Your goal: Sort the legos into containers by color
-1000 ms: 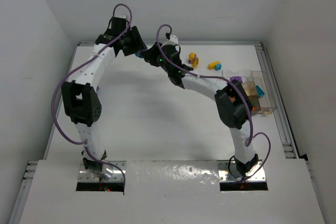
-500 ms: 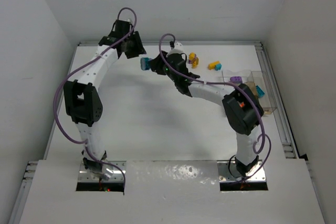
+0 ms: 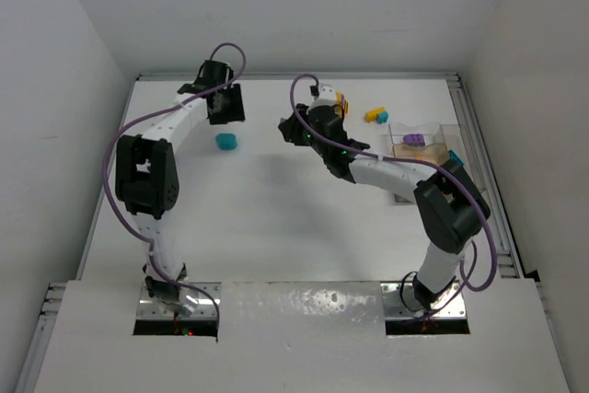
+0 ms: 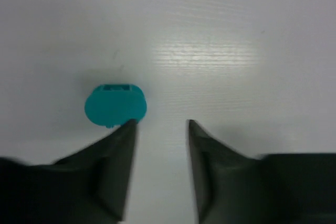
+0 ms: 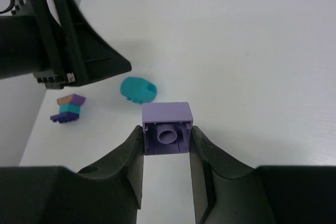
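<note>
- Legos point(image 3: 226, 141) are lying spread over the white table point(image 3: 276, 218), and some are already sitting in the container at the right.
- Left gripper point(image 4: 161, 124) is hovering low over the far left of the table. Its jaws are standing partly apart with only bare table between them.
- Teal lego point(image 4: 115, 103), a rounded piece, is lying just outside one fingertip point(image 4: 128, 129) of that gripper. Whether the two are touching cannot be told.
- Small purple, teal and tan clump point(image 5: 68, 109) is resting near the left gripper and is showing only in the right wrist view.
- Right gripper point(image 5: 167, 136) is reaching over the far middle and clamping a purple lego point(image 5: 167, 128) between its fingers. The hollow underside of the lego is facing the wrist camera.
- Orange-and-yellow clump point(image 3: 339, 103) and yellow-and-blue clump point(image 3: 375, 115) are lying side by side near the far edge.
- Container point(image 3: 433, 131), a clear divided box, is standing by the right edge. Another purple piece point(image 3: 413, 140) is lying in a far compartment and a teal piece point(image 3: 456, 161) is showing at its right side.
</note>
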`<action>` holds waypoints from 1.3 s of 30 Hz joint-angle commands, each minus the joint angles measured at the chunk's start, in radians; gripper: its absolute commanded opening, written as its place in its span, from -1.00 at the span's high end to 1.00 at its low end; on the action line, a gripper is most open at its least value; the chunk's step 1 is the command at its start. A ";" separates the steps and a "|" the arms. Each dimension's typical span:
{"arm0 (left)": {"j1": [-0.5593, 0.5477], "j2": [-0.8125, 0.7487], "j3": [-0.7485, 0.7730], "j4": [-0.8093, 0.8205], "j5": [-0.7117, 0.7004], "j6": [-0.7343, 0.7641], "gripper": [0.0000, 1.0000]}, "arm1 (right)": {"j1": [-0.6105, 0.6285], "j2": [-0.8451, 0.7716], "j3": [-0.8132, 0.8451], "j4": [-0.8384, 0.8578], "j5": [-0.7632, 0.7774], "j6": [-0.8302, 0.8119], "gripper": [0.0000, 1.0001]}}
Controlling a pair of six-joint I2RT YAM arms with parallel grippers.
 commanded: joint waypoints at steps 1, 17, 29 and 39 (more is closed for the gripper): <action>-0.003 0.043 0.046 0.041 -0.084 0.175 -0.02 | -0.014 -0.114 -0.014 -0.016 0.038 -0.089 1.00; -0.003 0.162 0.105 -0.200 -0.105 0.405 -1.00 | -0.097 -0.347 -0.082 -0.304 0.126 -0.247 1.00; -0.003 0.186 0.030 -0.125 -0.121 0.393 -0.57 | -0.500 -0.396 -0.033 -0.695 0.090 -0.223 1.00; -0.003 0.182 0.019 -0.113 -0.101 0.391 -0.38 | -0.759 -0.294 0.109 -0.942 -0.005 -0.237 1.00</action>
